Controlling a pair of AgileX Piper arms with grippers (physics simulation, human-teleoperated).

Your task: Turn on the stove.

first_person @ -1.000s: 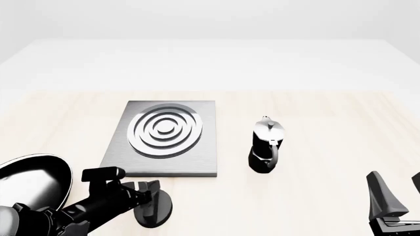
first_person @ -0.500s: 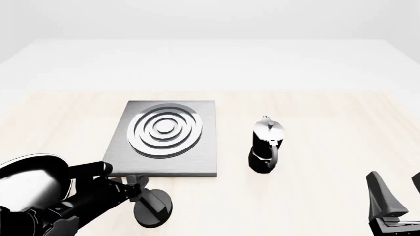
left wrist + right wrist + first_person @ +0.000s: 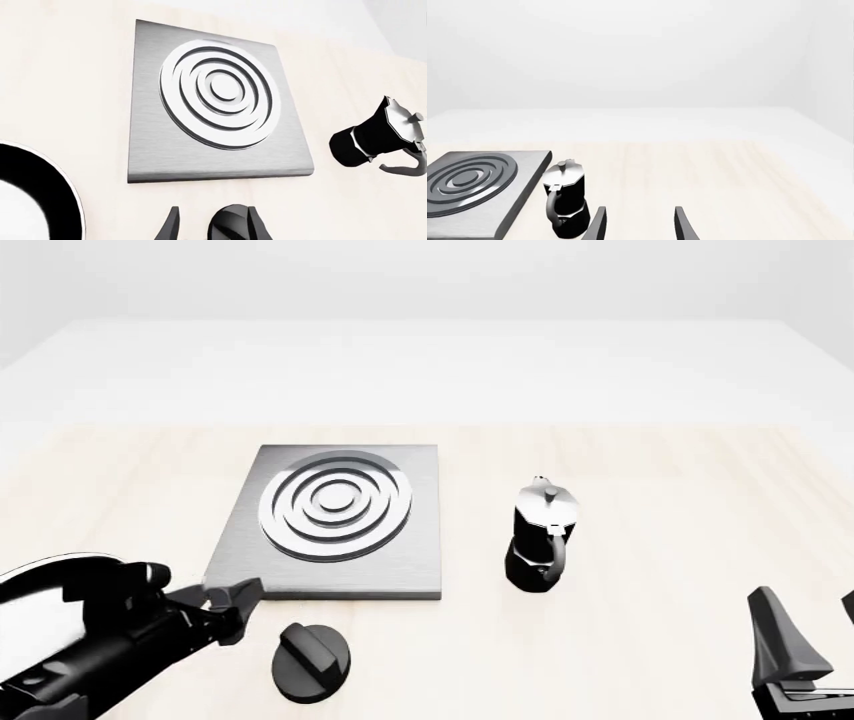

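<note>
Both fingers (image 3: 175, 227) clear of knob (image 3: 311, 663)

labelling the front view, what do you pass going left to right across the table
frying pan → left hand → knob → moka pot → right hand; the stove slab overlaps the left hand and knob, so it is left out.

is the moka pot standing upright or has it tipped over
Upright. In the front view the moka pot stands on its base on the table, lid knob on top, right of the stove; nothing touches it.
</note>
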